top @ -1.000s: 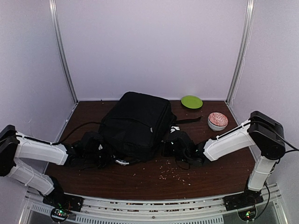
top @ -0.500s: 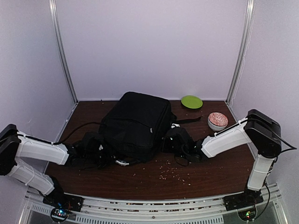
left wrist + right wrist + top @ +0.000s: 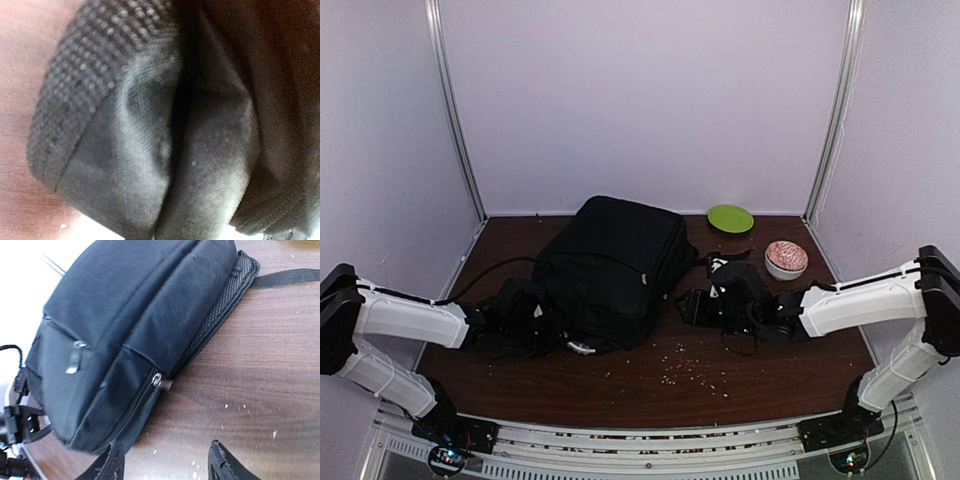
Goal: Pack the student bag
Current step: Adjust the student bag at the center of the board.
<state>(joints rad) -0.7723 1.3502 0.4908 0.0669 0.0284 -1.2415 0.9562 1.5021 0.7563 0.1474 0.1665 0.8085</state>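
The student bag [image 3: 612, 268], a big black backpack, lies flat in the middle of the brown table. My left gripper [image 3: 542, 328] is at its near left corner. The left wrist view is filled with bunched black bag fabric [image 3: 165, 150] running down into the jaws, and the fingers themselves are hidden. My right gripper [image 3: 167, 466] stands open over bare table just off the bag's right side, nothing between its fingers [image 3: 113, 463]. A closed zip ends in a metal pull [image 3: 158, 380] a short way ahead of it. The right gripper [image 3: 697, 306] sits apart from the bag in the top view.
A green plate [image 3: 730, 218] and a pink-patterned bowl [image 3: 786, 258] stand at the back right. The bag's black strap [image 3: 285, 276] trails right across the table. Pale crumbs [image 3: 692, 372] are scattered in front of the bag. A black cable [image 3: 492, 270] runs at the left.
My right gripper has gone from shut to open and drawn back a little from the bag's right side, its arm stretching lower. The left arm and the bag have not moved.
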